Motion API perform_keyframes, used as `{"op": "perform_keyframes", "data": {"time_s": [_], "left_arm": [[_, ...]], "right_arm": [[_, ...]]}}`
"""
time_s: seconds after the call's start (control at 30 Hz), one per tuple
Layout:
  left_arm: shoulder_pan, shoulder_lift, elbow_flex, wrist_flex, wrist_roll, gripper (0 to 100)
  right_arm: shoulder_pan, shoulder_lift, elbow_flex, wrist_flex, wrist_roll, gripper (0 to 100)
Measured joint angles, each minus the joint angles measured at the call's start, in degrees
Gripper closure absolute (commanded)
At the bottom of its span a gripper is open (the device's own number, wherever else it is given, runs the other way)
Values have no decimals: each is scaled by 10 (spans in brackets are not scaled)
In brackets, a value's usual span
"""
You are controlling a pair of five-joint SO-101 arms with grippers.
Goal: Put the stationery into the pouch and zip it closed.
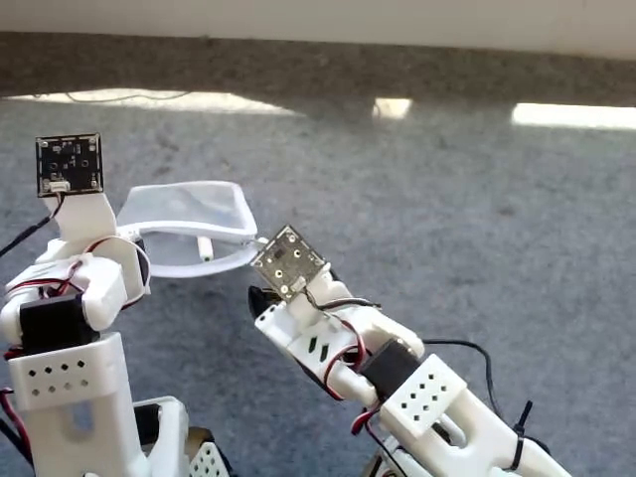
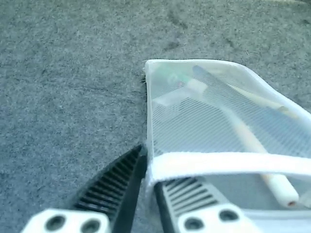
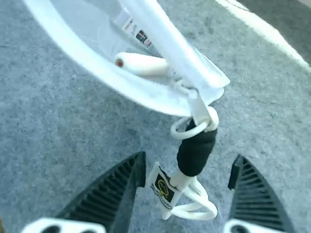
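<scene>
So the stationery looks to be in already. A white pen (image 2: 252,145) and a few other bits can be seen through the mesh of the pouch (image 1: 189,214), which is held up above the grey carpet (image 1: 447,199) by the left arm, mouth gaping. What's left, by the look of it, is the zipping.

The left gripper (image 2: 151,167) is clamped on the pouch's corner, fingers (image 2: 121,179) pinched together on the white zip band. The right gripper (image 3: 189,158) is parked at the other end. Its fingers (image 3: 119,187) are wide apart, with the black zipper pull (image 3: 195,148) and its cord loop (image 3: 194,208) sitting between them, and nothing is gripped yet.

To get it done well, the black sleeve should be pinched rather than the floppy loop or the little tag (image 3: 164,187). The pull should then be drawn along the band toward the held corner, kept in line so the pouch is stretched flat. The pen's end is lying close to the mouth, so it may get caught by the slider. Worth being watched.

Room-wise, plenty of bare carpet is left on the far side and out past the right arm. The tight spot is between the two arms, which is where the travel would likely end.
</scene>
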Motion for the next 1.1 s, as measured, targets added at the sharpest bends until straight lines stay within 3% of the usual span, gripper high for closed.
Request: {"op": "perform_keyframes", "data": {"time_s": [0.47, 1.1], "left_arm": [[0, 0, 0, 0, 0, 993], [0, 0, 0, 0, 0, 993]], "right_arm": [[11, 1, 98, -189, 0, 735], [11, 1, 101, -204, 0, 745]]}}
